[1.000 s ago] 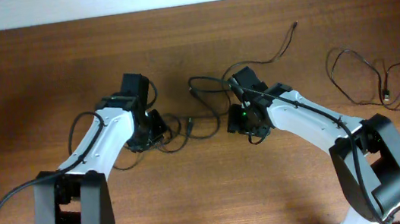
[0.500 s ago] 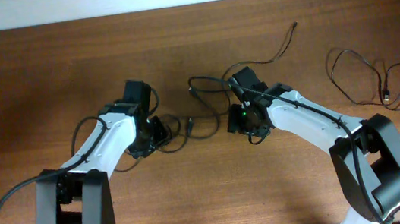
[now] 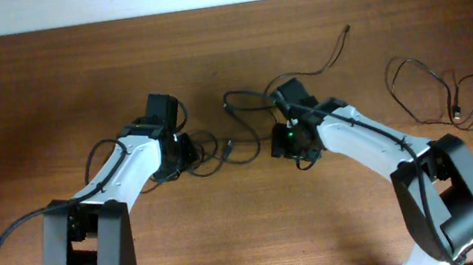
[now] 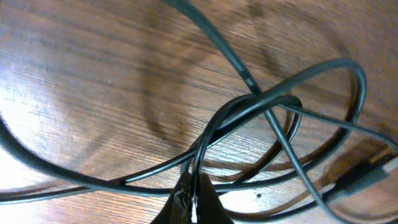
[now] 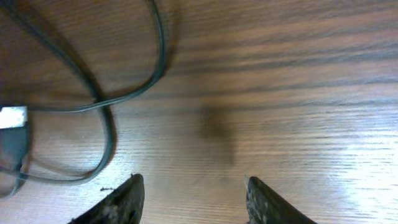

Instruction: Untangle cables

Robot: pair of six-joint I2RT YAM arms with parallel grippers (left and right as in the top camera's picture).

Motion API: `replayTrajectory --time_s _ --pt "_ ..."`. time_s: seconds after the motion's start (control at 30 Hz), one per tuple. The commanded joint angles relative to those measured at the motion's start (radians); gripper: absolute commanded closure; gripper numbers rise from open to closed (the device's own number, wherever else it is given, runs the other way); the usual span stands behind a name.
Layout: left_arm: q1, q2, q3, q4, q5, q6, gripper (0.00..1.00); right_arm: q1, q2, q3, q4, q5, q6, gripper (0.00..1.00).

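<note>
A loose tangle of thin black cables [image 3: 213,148] lies on the wooden table between my two arms. In the left wrist view its strands cross in a knot [image 4: 252,106], and my left gripper [image 4: 196,190] is shut on one strand that runs up out of the fingertips. From above, the left gripper [image 3: 188,153] sits at the tangle's left edge. My right gripper [image 3: 285,146] stands just right of the tangle, open over bare wood [image 5: 194,193] with nothing between its fingers. A cable loop [image 5: 109,134] and a silver plug [image 5: 12,117] lie to its left.
A separate black cable [image 3: 438,91] sprawls in loops at the far right of the table. One more thin cord [image 3: 336,48] trails toward the back from the right arm. The arms' thicker base wires [image 3: 2,247] curve at the front left and front right.
The left gripper briefly opened a little, shifted slightly toward the tangle and closed on a strand. The tangle's loops shifted a little. The right arm has stayed still.
</note>
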Motion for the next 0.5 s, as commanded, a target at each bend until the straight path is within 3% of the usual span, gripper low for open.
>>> replayTrajectory --time_s 0.0,0.03,0.1,0.13,0.23,0.37,0.47 --pt "0.005 -0.037 0.024 -0.025 -0.011 0.145 1.0 -0.098 -0.021 0.015 -0.001 -0.346 -0.182 0.45" --pt "0.005 -0.066 0.03 -0.004 0.009 0.213 1.0 -0.13 -0.023 0.015 -0.005 -0.466 -0.241 0.43" --pt "0.005 -0.163 0.032 0.087 0.203 0.48 1.0 -0.177 -0.023 0.015 -0.011 -0.655 -0.283 0.4" --pt "0.005 -0.195 0.032 0.105 0.265 0.54 1.0 -0.185 -0.023 0.015 -0.005 -0.71 -0.283 0.39" --pt "0.005 -0.235 0.032 0.138 0.365 0.563 1.0 -0.189 -0.023 0.015 0.096 -0.809 -0.271 0.36" --pt "0.002 -0.221 0.006 0.141 0.518 0.668 1.0 -0.189 -0.023 0.015 0.169 -0.817 -0.121 0.38" --pt "0.002 -0.219 -0.01 0.155 0.499 0.687 1.0 -0.189 -0.023 0.015 0.169 -0.816 -0.025 0.48"
